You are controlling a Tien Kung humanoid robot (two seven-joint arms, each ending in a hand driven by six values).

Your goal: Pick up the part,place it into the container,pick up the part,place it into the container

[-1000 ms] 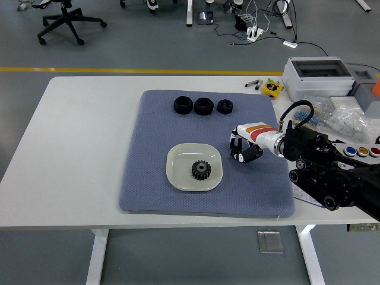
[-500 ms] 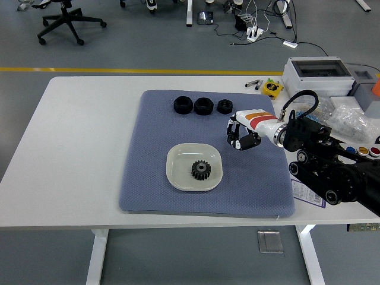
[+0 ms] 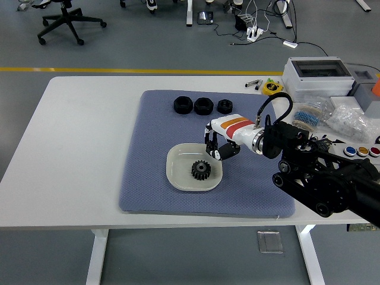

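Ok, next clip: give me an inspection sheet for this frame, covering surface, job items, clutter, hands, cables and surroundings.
Surface: white table with a blue-grey mat at its centre.
Job's things: a black gear lies in the pale square dish; three black nuts sit in a row at the mat's far edge.
Clutter: on the right, a grey box, a yellow item, bags of small parts and a button panel.
Hands: the right hand is over the dish's far right corner, fingers curled; whether it holds anything cannot be told. Left hand: nothing seen.
Cables: a black cable loops above the right wrist; more lie on the floor.
Surroundings: grey floor with a yellow line, an office chair; a person's feet at the top edge.
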